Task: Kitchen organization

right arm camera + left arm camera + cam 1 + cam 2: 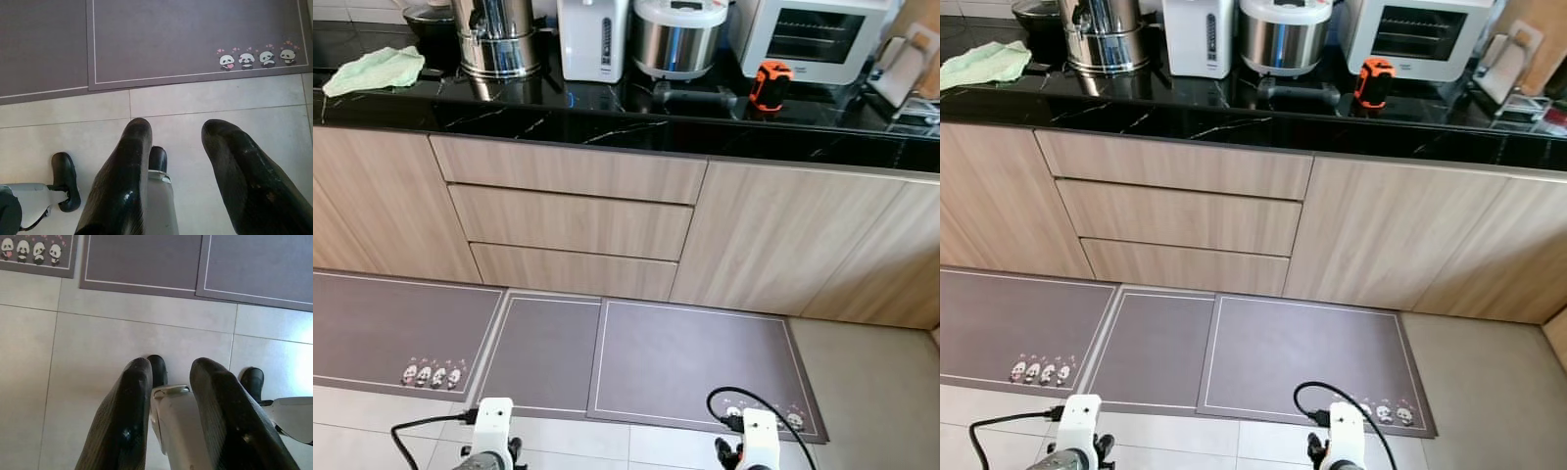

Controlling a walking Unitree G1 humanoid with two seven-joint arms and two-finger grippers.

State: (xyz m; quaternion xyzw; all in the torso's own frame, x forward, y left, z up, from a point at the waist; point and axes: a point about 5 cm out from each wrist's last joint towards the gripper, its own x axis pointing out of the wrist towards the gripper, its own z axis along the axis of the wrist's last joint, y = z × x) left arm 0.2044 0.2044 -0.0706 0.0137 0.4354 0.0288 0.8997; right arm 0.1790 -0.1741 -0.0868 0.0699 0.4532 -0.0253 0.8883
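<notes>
A black stone counter (607, 122) runs across the far side, above wooden drawers (570, 225) and cabinet doors (783, 240). On it lie a green cloth (374, 70), a steel pot (497, 37), a white kettle (594, 37), a rice cooker (678, 37), an orange-black tool (770, 85) and a toaster oven (818, 37). Both arms hang low. My left gripper (168, 377) is open over the tiled floor, nothing between its fingers. My right gripper (176, 139) is open too, empty, above the tiles.
Grey floor mats (690, 362) with panda prints lie along the cabinet base. Light tiles (607, 446) cover the floor nearer me. A dish rack (911, 78) stands at the counter's right end. The robot's black fingers show on the grippers.
</notes>
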